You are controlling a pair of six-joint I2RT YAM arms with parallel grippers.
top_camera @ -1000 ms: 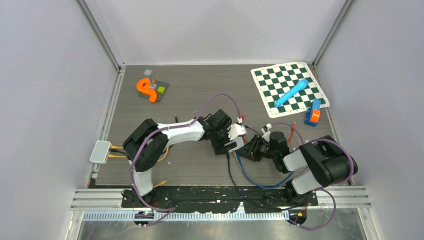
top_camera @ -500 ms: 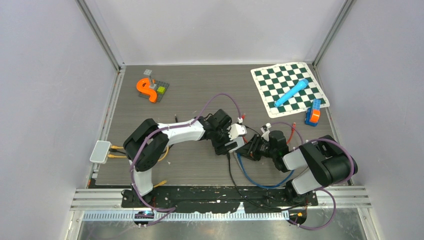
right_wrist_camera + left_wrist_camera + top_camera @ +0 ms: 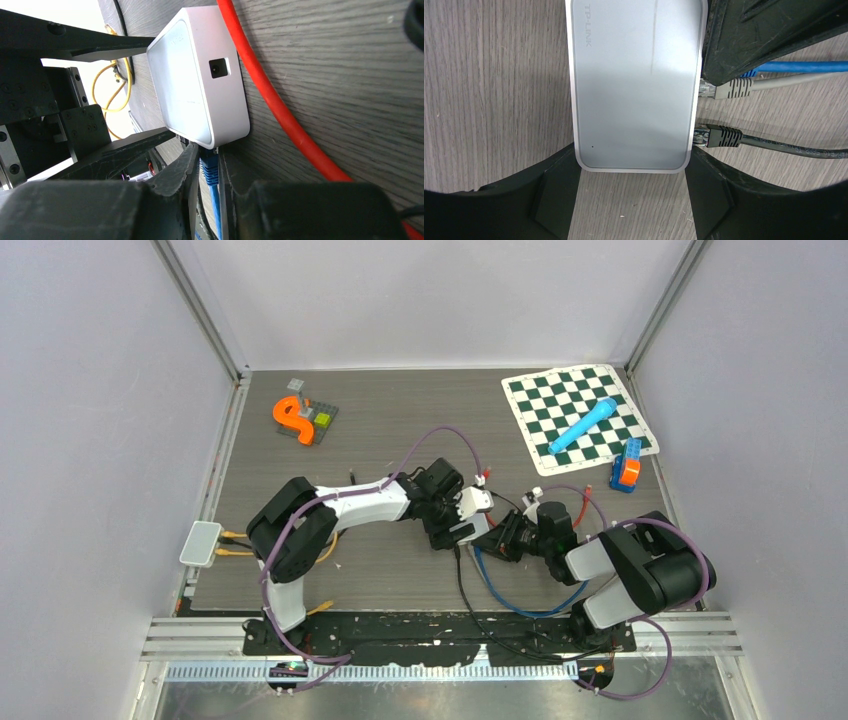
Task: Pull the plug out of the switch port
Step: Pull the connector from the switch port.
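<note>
Starting at the left, we see the left pincer (image 3: 633,160) pinching the switch (image 3: 634,85), one black finger pressed against each of two opposite edges near its end. The switch is a flat, pale grey box with rounded corners. It lies flat on the table (image 3: 400,410), about mid-width in the nearer half, between the two wrists.

Three leads run off its right edge in the left wrist view. The blue plug (image 3: 210,170) sits farthest up, hidden there under the right arm's black fingers, with only its blue cable (image 3: 804,65) showing. Below it come a grey plug (image 3: 729,89) and a black plug (image 3: 722,136). The right pincer (image 3: 207,157) is pressed onto the blue plug from both sides, and the plug's tip meets the switch's edge, not yet out. A small square socket (image 3: 218,67) shows on another edge, with a red cable (image 3: 270,100) lying beside it.

Faint raised lettering reads "TP-LINK" (image 3: 586,26) along one corner of the lid.

The table is dark grey with a wood grain. From left to right it carries a white box (image 3: 201,542) with yellow leads, an orange S-shaped piece (image 3: 292,418), a green-and-white chequered mat (image 3: 560,390) with a blue tube (image 3: 583,425) on it, and a blue-and-orange block (image 3: 628,464). Plain pale walls (image 3: 430,300) close in three sides.
</note>
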